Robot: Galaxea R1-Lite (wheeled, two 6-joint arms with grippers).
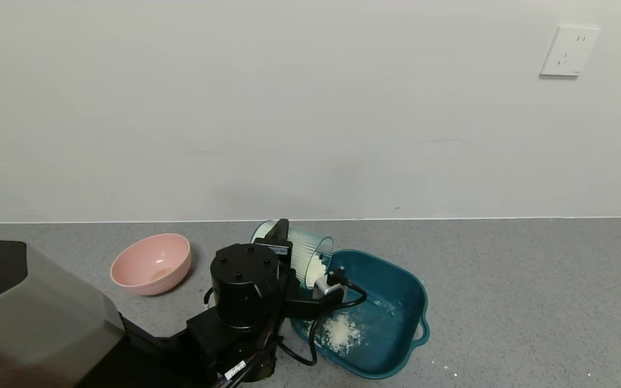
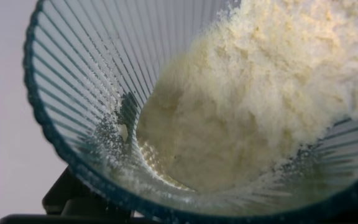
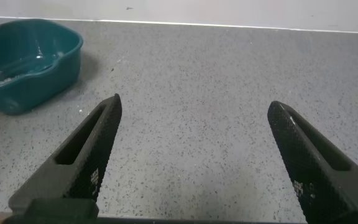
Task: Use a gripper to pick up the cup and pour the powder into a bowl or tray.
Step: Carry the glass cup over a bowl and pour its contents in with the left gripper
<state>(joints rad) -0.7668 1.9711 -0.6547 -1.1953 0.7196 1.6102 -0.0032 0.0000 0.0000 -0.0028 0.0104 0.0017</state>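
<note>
My left gripper (image 1: 289, 253) is shut on the clear ribbed cup (image 1: 302, 249) and holds it tipped on its side, mouth over the far-left part of the dark teal basin (image 1: 407, 291). Cream powder (image 1: 316, 268) sits at the cup's mouth, and a small heap of powder (image 1: 341, 331) lies on the basin floor. In the left wrist view the cup's ribbed wall (image 2: 86, 74) fills the frame with powder (image 2: 260, 99) massed inside it. My right gripper (image 3: 194, 109) is open and empty over bare counter, with the basin (image 3: 42, 68) farther off.
A round pink bowl (image 1: 151, 263) stands on the grey counter to the left of the cup. A white wall rises behind the counter with a socket (image 1: 569, 51) at upper right. A few powder specks (image 1: 453, 372) lie on the counter by the basin.
</note>
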